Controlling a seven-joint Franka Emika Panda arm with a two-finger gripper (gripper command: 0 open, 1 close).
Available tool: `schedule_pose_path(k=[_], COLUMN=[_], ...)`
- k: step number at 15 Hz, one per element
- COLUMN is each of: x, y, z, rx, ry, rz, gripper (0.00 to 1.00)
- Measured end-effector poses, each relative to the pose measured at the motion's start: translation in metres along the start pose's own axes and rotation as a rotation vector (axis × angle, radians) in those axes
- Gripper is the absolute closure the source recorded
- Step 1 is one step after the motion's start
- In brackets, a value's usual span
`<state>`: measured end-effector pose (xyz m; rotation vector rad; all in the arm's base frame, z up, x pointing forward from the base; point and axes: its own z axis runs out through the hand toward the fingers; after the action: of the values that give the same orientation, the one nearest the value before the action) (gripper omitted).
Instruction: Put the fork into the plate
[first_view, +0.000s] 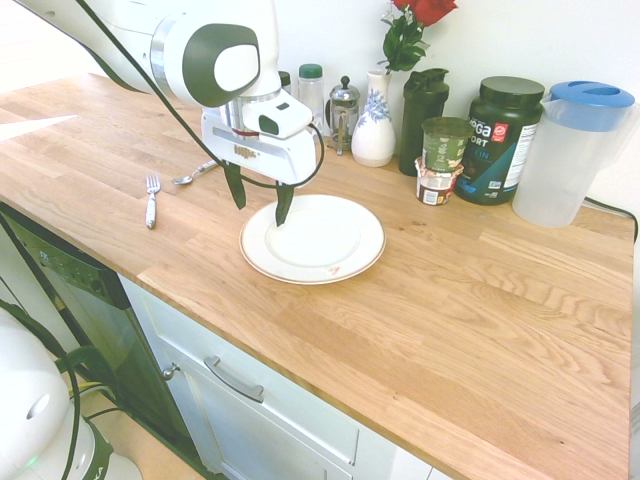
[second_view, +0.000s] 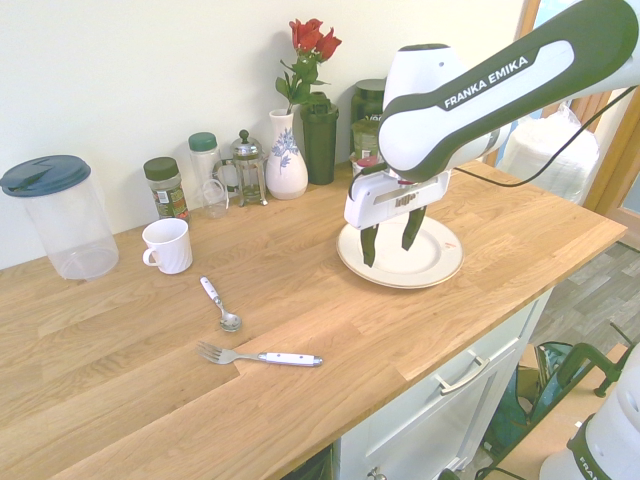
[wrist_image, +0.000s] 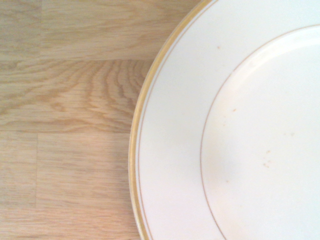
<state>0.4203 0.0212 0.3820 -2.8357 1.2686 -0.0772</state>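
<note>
Glossy round white plate (first_view: 345, 250) on wood-grain counter (first_view: 480, 300); gripper (first_view: 260, 205) spread empty above; metal fork (first_view: 152, 199) apart.

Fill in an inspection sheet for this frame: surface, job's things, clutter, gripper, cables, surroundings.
Surface: wooden countertop, bare in front of the plate.
Job's things: fork lies flat on the wood beside the spoon, well apart from the plate; plate holds nothing.
Clutter: along the wall stand a vase with roses, French press, dark bottle, stacked cups, dark tub, clear pitcher with blue lid, two green-capped jars and a white mug.
Gripper: gripper open, pointing down over the plate's edge, holding nothing.
Cables: a black cable runs along the arm.
Surroundings: white cabinet drawers below the counter; pale wall behind.
</note>
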Motion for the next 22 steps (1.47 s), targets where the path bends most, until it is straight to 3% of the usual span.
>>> schedule_pose_path(k=[4, 12, 17, 22], x=[-0.005, -0.080, -0.129, -0.177], y=[-0.007, -0.083, -0.137, -0.152], z=[-0.002, -0.020, -0.003, 0.003], rx=[0.024, 0.112, 0.101, 0.079], ry=[-0.004, -0.049, -0.105, -0.146], rz=[-0.020, -0.190, -0.309, -0.395], gripper=[0.00, 0.00, 0.00, 0.00])
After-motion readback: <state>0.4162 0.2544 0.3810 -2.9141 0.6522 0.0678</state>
